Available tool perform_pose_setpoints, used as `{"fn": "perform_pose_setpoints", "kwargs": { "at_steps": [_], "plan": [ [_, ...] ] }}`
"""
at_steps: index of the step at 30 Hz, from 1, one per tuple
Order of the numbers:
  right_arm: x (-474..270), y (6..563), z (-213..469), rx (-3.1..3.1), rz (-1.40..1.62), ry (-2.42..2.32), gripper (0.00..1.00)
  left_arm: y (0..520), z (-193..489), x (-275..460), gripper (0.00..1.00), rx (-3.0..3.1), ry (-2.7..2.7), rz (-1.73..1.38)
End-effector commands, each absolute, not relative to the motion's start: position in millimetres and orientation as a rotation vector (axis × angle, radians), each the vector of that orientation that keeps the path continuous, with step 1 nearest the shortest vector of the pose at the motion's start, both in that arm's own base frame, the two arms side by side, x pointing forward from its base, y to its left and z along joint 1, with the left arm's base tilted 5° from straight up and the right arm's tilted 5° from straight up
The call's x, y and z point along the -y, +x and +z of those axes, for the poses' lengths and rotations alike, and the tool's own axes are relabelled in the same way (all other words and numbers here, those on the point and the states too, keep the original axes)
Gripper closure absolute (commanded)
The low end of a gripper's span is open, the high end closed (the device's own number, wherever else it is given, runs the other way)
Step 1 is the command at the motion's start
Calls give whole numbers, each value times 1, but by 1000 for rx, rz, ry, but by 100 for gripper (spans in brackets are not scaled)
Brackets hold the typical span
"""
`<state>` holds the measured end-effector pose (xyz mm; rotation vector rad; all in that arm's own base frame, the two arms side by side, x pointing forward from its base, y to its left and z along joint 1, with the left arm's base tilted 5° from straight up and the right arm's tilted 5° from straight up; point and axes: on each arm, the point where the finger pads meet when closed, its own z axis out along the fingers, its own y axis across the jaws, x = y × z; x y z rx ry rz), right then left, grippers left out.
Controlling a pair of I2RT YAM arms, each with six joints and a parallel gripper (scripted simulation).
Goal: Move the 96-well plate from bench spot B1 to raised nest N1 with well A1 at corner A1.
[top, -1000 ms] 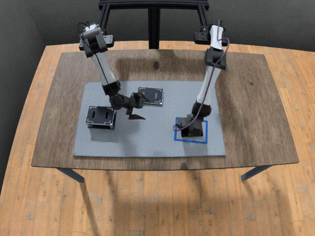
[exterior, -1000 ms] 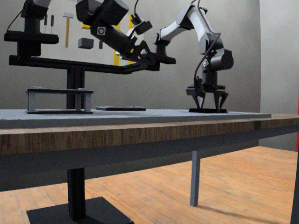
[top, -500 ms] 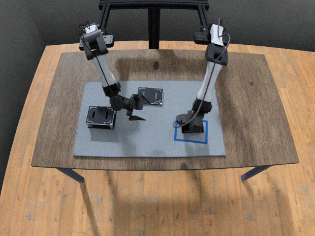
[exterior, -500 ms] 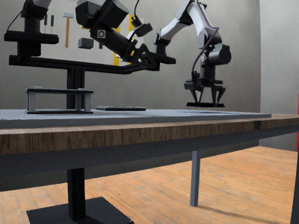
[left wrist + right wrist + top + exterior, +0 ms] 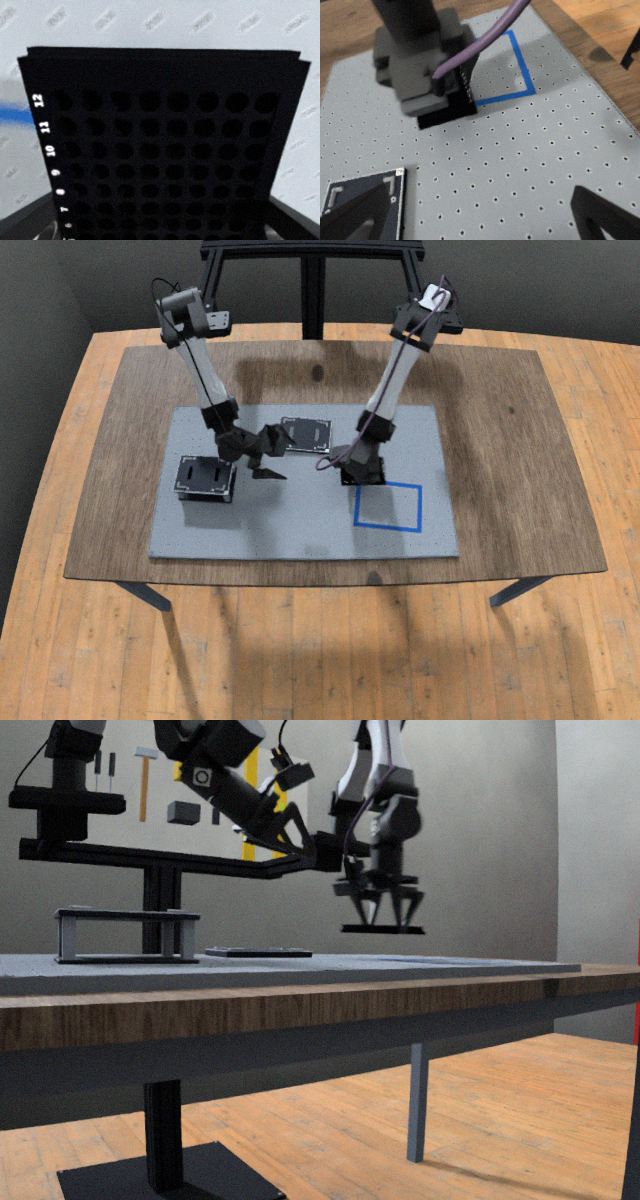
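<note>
Overhead, my left gripper [image 5: 364, 475] [image 5: 385, 926] [image 5: 160, 196] and 96-well plate [image 5: 356, 483] [image 5: 382, 929] [image 5: 165, 160] [image 5: 447, 114], beside the blue outline [image 5: 419, 508] [image 5: 522, 65]. Exterior: plate clamped in my left jaws, aloft. Left wrist: white column numbers, "12" down to "6" legible. Right wrist: my right gripper [image 5: 276, 459] [image 5: 481, 193], open, empty.

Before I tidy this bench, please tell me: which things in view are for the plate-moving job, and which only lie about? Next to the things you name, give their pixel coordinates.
For the job:
- black rectangular 96-well plate [image 5: 347, 480] [image 5: 383, 929] [image 5: 165, 75] [image 5: 447, 117], held by the left gripper [image 5: 383, 926]
- blue rectangular outline [image 5: 388, 528] [image 5: 505, 97], the start spot
- raised dark nest on grey posts [image 5: 203, 475] [image 5: 126, 915]

Apparently not for it:
- low dark flat nest [image 5: 306, 434] [image 5: 258, 953]
- wooden-handled hammer [image 5: 144, 787]
</note>
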<state>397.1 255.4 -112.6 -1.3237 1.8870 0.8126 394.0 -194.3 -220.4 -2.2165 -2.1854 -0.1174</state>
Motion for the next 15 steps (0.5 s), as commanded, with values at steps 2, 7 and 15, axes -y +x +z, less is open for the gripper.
{"fn": "perform_pose_setpoints", "kwargs": {
  "at_steps": [2,7,15],
  "plan": [
    [-238,399,-85,-1887,695,-1460,0,387,-197,242,19,2317,-2227,-180],
    [-199,362,-56,-1922,605,-1647,0,313,-219,291,19,2210,-2238,-153],
    [-166,300,-8,-1817,548,-1916,0,250,-238,341,19,2097,-2293,-142]
  ]
}}
